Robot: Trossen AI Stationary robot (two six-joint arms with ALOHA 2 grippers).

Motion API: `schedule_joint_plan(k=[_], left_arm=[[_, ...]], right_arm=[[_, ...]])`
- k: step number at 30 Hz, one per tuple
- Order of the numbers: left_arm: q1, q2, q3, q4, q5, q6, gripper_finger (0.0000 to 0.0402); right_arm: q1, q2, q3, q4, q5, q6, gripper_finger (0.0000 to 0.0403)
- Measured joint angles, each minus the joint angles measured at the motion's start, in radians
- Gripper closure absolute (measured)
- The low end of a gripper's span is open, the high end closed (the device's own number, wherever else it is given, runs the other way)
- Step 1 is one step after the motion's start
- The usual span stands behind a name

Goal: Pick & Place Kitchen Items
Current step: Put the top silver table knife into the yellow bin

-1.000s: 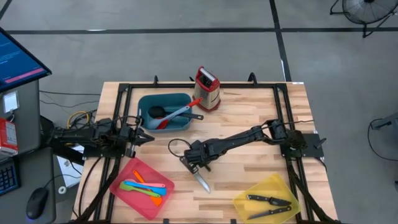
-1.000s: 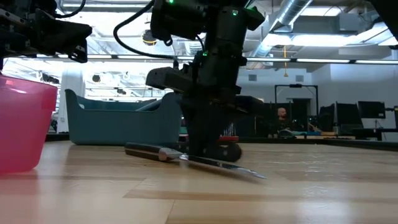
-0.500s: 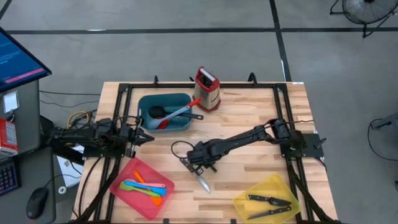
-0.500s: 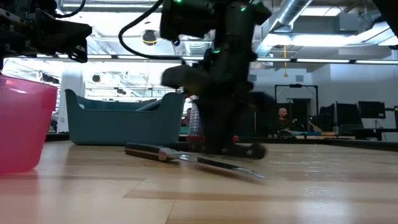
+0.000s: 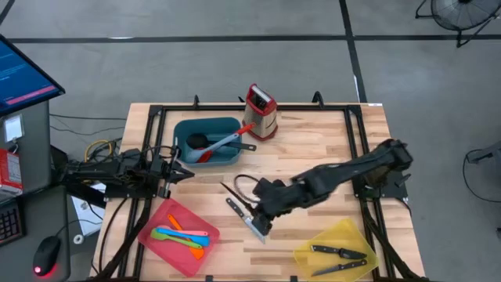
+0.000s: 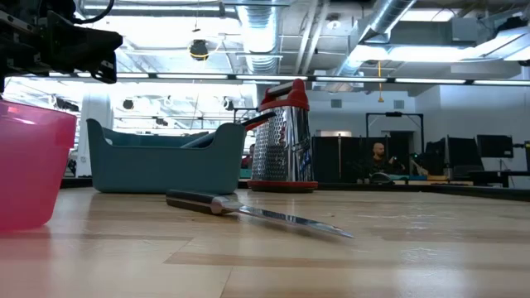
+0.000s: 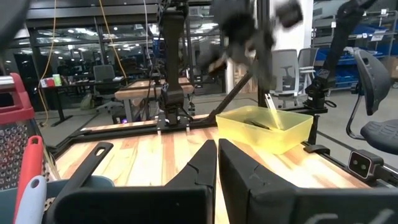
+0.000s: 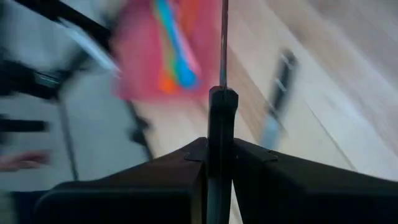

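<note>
High view has the right arm reaching in from the 3 o'clock side to about the middle of the bench (image 5: 313, 149). Its pincer (image 8: 221, 148) is clenched on the black handle of a steel knife (image 8: 223, 37), with the blade sticking straight out ahead of the fingers, edge-on, aimed roughly toward 10 o'clock. It's up off the wood, since the low view doesn't catch it at all. A second knife (image 6: 248, 211) lies flat on the bench just beside and below the pincer, handle toward 10 o'clock and tip toward 4 o'clock, nothing touching it. The red tray holds the little plastic utensils (image 5: 182, 235) in green, blue, orange and pink. The yellow tray (image 5: 348, 231) down at 5 o'clock already has two black-handled knives (image 5: 337, 257) in it. The teal tray (image 5: 227, 124) at 11 o'clock has the black ladle (image 5: 196, 142) plus a red spoon (image 5: 210, 153) and a grey-blue one (image 5: 227, 141), and the grater (image 5: 261, 111) stands right next to it at 12 o'clock. The left pincer (image 5: 185, 174) waits at the 9 o'clock edge, fingers pressed together on nothing.
</note>
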Motion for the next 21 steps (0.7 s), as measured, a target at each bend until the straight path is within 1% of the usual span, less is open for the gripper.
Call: schedule_joint_plan(k=[6,8,12,15,17,19,21], left_arm=[[0.0,0.0,0.0,0.006,0.0,0.0,0.0399],[0.0,0.0,0.0,0.007,0.0,0.0,0.0399],[0.0,0.002,0.0,0.008,0.0,0.0,0.0399],[0.0,0.007,0.0,0.011,0.0,0.0,0.0399],[0.0,0.01,0.0,0.011,0.0,0.0,0.0399],[0.0,0.012,0.0,0.014,0.0,0.0,0.0399],[0.0,0.012,0.0,0.014,0.0,0.0,0.0399]], right_arm=[[0.077,-0.143,0.002,0.307,0.147,-0.167,0.0372],[0.1,-0.173,0.002,0.424,0.167,-0.273,0.0372],[0.15,-0.206,0.003,0.658,0.167,-0.533,0.0372],[0.182,-0.217,0.004,0.788,0.138,-0.675,0.0371],[0.196,-0.217,0.004,0.856,0.099,-0.725,0.037],[0.204,-0.216,0.004,0.922,0.022,-0.751,0.037],[0.204,-0.215,0.004,0.995,-0.085,-0.752,0.0369]])
